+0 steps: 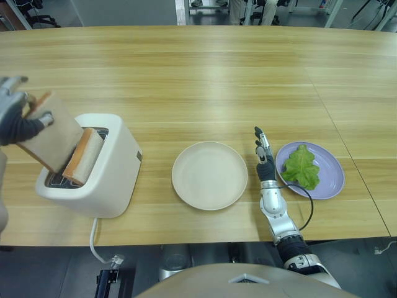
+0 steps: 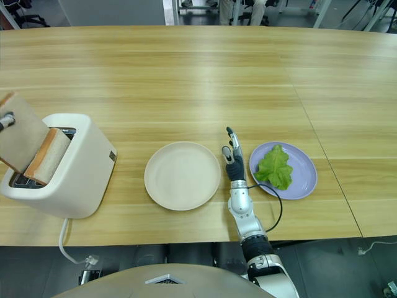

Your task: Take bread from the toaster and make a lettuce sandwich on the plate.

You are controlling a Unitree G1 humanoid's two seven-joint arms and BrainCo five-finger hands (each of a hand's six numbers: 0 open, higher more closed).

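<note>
Two slices of bread are at my far left, by the white toaster [image 1: 102, 177] that stands near the front edge of the wooden desk [image 1: 198, 81]. My left hand [image 1: 13, 121] is raised above and to the left of the toaster, its fingers [image 1: 32, 126] clamped on the upper end of the first slice [image 1: 48, 135]. That slice tilts, top leaning away to the left, with its lower end down at the toaster's slot; I cannot tell whether it has cleared the slot. The second slice [image 1: 85, 155] sits in the toaster, leaning the same way and just beside the first, with its crust edge facing me.

To the right of the toaster, apart from it, lies a round cream plate [image 1: 209, 175]. Further right is a purple plate [image 1: 329, 177] with a green lettuce leaf [image 1: 302, 166] lying on it.

My right hand [image 1: 265, 162] hovers between the two plates, close to both, with its fingers [image 1: 261, 141] stretched out straight, pointing away from me and holding nothing.

A white power cord [image 1: 94, 242] hangs from the toaster over the desk's front edge.
</note>
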